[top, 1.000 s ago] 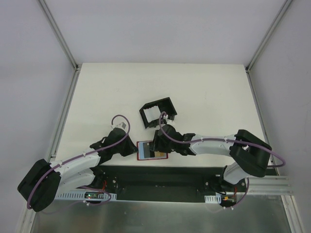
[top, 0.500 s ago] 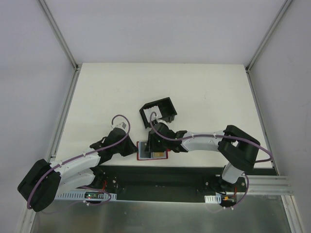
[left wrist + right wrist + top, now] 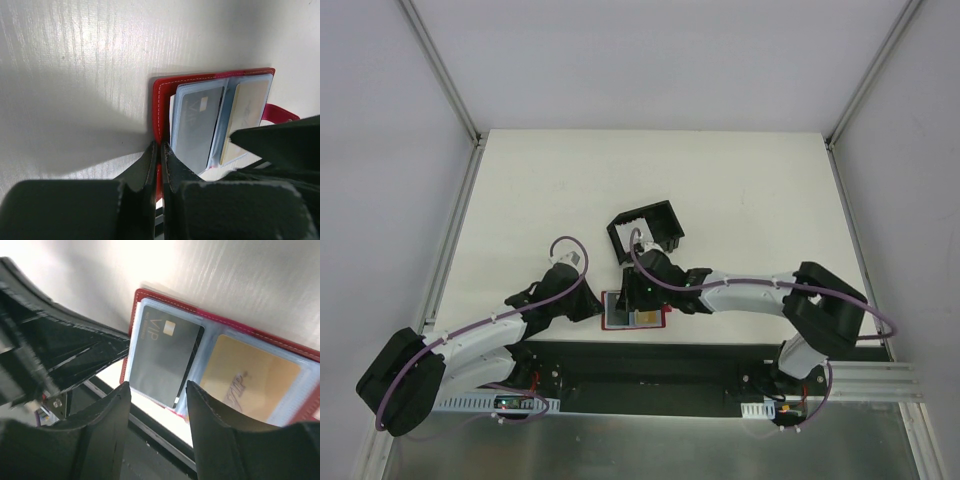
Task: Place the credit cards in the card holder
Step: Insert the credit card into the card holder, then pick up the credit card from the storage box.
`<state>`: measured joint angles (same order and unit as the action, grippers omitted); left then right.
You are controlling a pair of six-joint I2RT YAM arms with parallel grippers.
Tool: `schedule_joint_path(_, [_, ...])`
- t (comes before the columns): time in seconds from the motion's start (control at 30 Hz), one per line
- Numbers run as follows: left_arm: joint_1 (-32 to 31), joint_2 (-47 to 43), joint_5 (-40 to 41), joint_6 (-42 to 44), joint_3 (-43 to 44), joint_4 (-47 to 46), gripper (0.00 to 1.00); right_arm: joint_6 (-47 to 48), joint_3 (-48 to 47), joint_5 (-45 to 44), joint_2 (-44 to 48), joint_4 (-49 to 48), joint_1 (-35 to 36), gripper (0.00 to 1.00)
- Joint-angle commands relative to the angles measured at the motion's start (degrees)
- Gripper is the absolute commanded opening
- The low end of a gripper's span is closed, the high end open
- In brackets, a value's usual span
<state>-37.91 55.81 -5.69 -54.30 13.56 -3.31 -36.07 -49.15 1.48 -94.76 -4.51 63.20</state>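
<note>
White table [image 3: 740,180] fills the scene, and the card holder [image 3: 162,92] lies open at its near edge, on the near side of the black box [image 3: 645,232]. The left gripper [image 3: 159,150] pinches the holder's red left cover; a firm hold there should stop the sleeves sliding. The right gripper [image 3: 159,385] hangs spread over the grey card [image 3: 195,125], which probably needs a square push along its clear sleeve. The holder is red with pale stitching, and a gold card [image 3: 250,377] fills its right pocket.
</note>
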Motion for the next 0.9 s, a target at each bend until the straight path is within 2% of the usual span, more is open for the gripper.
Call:
schedule_joint_path(0.0, [-0.23,0.26,1.82,2.62,0.5,2.17,0.0,6.71,0.37,-5.08,10.1,2.66,-1.49,0.54])
schedule_joint_path(0.07, [-0.23,0.61,2.18,2.8,0.85,2.26,0.0,9.78,-0.94,-5.25,12.75,5.9,-3.68,0.65])
schedule_joint_path(0.2, [0.03,1.58,3.32,3.41,2.08,2.34,0.0,16.55,-5.95,-5.96,15.48,13.11,-8.87,0.78])
schedule_joint_path(0.3, [0.56,2.81,3.5,3.85,3.13,2.34,0.0,20.77,-10.95,-3.68,13.56,17.41,-13.61,0.86])
schedule_joint_path(0.47, [2.75,4.74,2.53,4.64,4.63,2.17,0.0,25.17,-21.58,-2.09,6.27,23.15,-18.89,0.87])
schedule_joint_path(0.57, [4.59,4.57,1.3,5.7,5.07,1.99,0.0,26.49,-28.79,2.47,-0.05,27.0,-21.36,0.88])
schedule_joint_path(0.7, [5.92,3.52,-0.11,6.66,4.9,1.99,0.0,28.16,-35.92,4.76,-7.35,30.0,-22.68,0.88])
schedule_joint_path(0.87, [6.18,2.55,-1.16,7.28,4.19,1.99,0.0,27.81,-41.46,3.01,-14.12,32.99,-23.12,0.89])
